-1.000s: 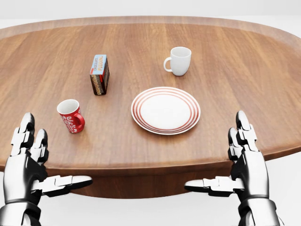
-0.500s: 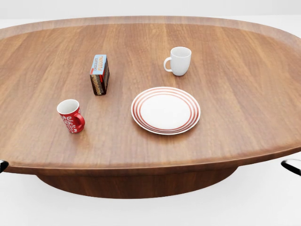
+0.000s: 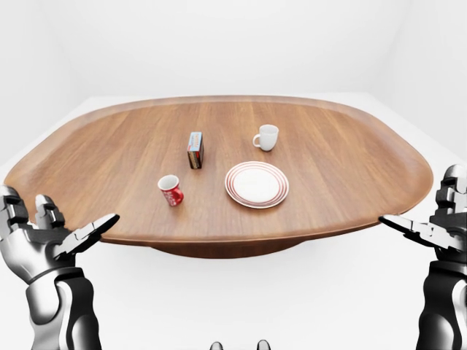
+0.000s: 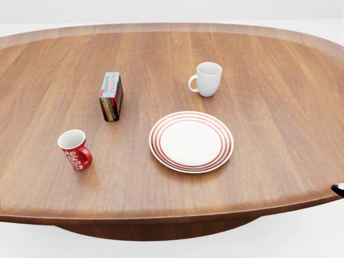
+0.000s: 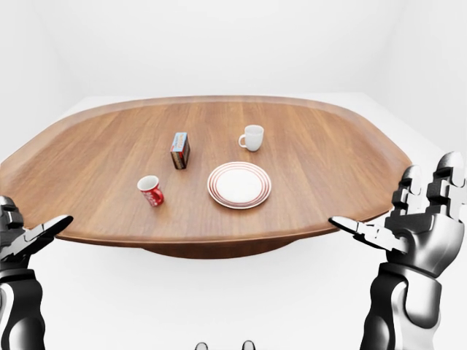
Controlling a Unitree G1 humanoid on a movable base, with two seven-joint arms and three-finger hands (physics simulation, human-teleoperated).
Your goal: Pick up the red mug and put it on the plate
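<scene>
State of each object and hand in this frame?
red mug: upright, empty, on table, untouched
plate: flat, empty
white mug: upright
pudding box: standing on its long edge
left hand: open, holding nothing
right hand: open, holding nothing

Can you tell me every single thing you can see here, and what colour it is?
table: one, brown wood, oval, fills most of the head view
red mug: one, red with white pattern, lower left of the head view
plate: one, white with red rings, centre, nothing on it
white mug: one, white, above the plate
small box: one, blue and brown, above the red mug
left robot hand: one, silver and black, open, off the table's left edge
right robot hand: one, silver and black, open, off the table's right edge
</scene>
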